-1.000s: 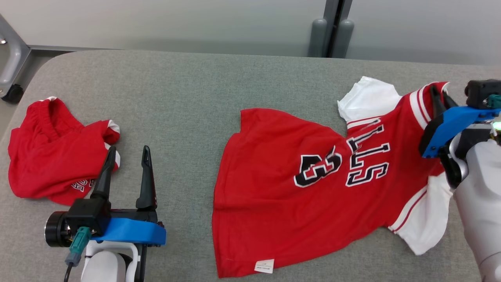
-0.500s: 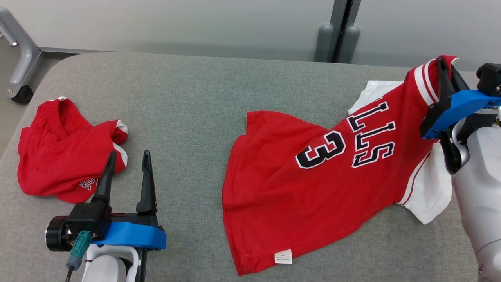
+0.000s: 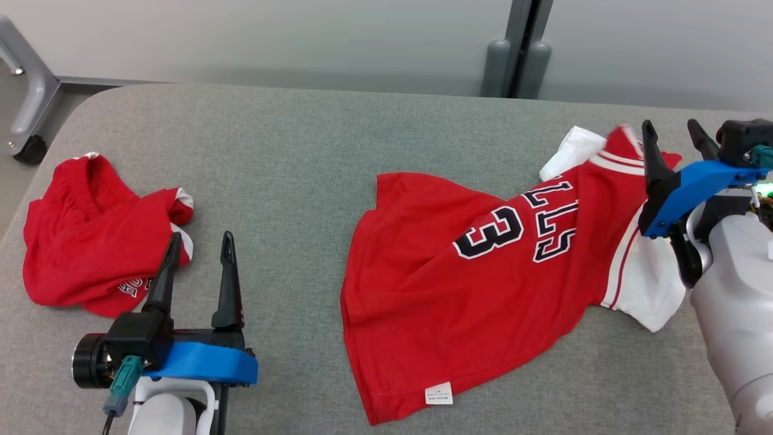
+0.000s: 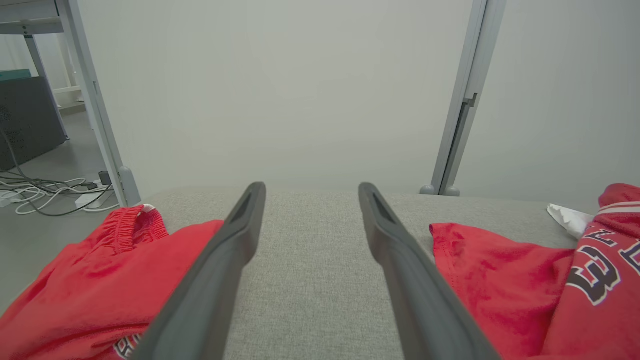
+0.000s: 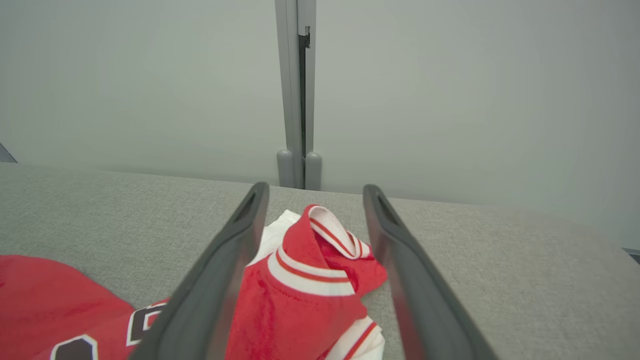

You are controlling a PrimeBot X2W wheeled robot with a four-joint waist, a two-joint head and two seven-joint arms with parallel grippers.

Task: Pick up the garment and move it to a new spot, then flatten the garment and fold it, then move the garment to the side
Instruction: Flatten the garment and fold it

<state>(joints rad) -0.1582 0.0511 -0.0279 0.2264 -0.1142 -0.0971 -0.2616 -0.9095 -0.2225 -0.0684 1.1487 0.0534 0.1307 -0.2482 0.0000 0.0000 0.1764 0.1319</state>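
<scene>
The garment, a red jersey with white sleeves and a black "3", lies spread and wrinkled on the right half of the grey table. Its collar end is bunched in a heap on the table. My right gripper hovers open just above that collar, fingers either side of it in the right wrist view, gripping nothing. My left gripper stands open and empty at the lower left, its fingers pointing across bare table. The jersey's hem lies to its right.
Crumpled red shorts lie at the table's left end, close to my left gripper, and appear in the left wrist view as red shorts. A grey partition post stands behind the far edge. A wheeled frame leg stands at far left.
My right gripper was shut on the jersey's collar and holding it up; it has opened and the collar has dropped onto the table. The left arm has not moved.
</scene>
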